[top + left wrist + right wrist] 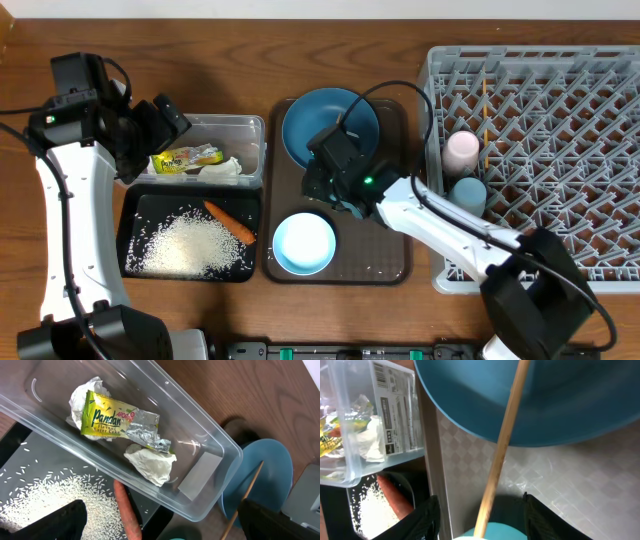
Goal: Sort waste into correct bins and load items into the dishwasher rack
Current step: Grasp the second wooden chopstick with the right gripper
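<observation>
Nearing the end: wrapper point(107, 416) and tissue point(150, 462) are lying in the clear box point(247, 128), while your right gripper point(479, 510) is open around a chopstick point(501, 449) beside it; left fingers' spread is unclear.

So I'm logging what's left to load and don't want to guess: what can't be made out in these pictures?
- Right gripper, right wrist view: the bottom edge cuts off the chopstick there; lower end unclear. Overhead, the arm covers it.
- Left gripper, left wrist view: only dark finger parts show at the bottom edge; open or shut unclear.
- Dark-blue bowl, overhead: partly covered by the right arm.
- Chopstick in the rack, overhead: too thin to be sure.
</observation>
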You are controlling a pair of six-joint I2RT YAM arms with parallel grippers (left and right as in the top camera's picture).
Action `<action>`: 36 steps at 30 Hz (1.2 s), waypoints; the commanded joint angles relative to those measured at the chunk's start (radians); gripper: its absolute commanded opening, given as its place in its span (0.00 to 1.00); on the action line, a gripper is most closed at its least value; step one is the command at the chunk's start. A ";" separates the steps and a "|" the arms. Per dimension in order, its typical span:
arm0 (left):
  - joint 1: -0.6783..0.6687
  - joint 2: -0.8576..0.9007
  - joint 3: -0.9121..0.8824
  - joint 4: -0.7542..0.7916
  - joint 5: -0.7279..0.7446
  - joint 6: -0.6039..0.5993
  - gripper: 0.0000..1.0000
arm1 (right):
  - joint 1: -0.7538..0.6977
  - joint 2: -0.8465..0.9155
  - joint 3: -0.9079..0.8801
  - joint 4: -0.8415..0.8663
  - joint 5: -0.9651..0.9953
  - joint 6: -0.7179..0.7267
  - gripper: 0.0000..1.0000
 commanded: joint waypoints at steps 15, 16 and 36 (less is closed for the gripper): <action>0.004 -0.002 0.000 -0.003 -0.009 0.014 0.98 | 0.008 0.054 -0.005 0.008 -0.012 0.006 0.39; 0.004 -0.002 0.000 -0.003 -0.009 0.014 0.98 | 0.008 0.054 -0.005 0.008 -0.012 0.006 0.35; 0.004 -0.002 0.000 -0.003 -0.009 0.014 0.98 | 0.008 0.053 -0.005 -0.019 -0.033 -0.047 0.06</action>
